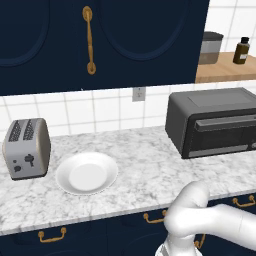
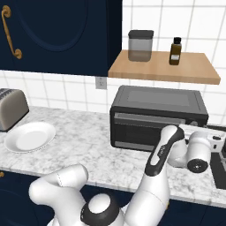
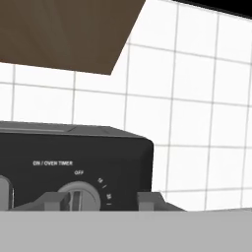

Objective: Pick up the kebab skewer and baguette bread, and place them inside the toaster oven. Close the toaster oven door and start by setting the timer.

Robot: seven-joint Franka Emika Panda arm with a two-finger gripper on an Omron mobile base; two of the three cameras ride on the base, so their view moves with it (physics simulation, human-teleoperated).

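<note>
Dark grey toaster oven (image 1: 215, 122) sits at the right of the left base view on the marble bench (image 1: 140, 165), door (image 2: 152, 128) up and closed, so the step in hand looks like the timer. No skewer or bread visible on the bench or on the white plate (image 1: 86, 172) at lower left centre, which is bare; probably they're inside the oven, can't confirm through the glass. Silver slot toaster (image 1: 26, 148) at far left, not involved. Wooden shelf (image 2: 163, 68) above the oven carries a canister (image 2: 141, 45) and a brown bottle (image 2: 175, 51). In the hand view the claw (image 3: 103, 201) is right at the timer knob (image 3: 78, 196), lower left of frame, under the "ON / OVEN TIMER" label with "OFF" just above the dial. One fingertip (image 3: 51, 201) sits left of the knob, the other to its right, apart from it; jaws look about half-wide, and whether they grip the knob I cannot tell, the tips show just above the grey band at the frame bottom. To do it well: centre the knob between the fingers first, since it looks closer to the left one, close firmly on the ridge, then rotate the wrist towards the minute marks at the dial's right without pulling outward. A slipping grip is the main risk.
</note>
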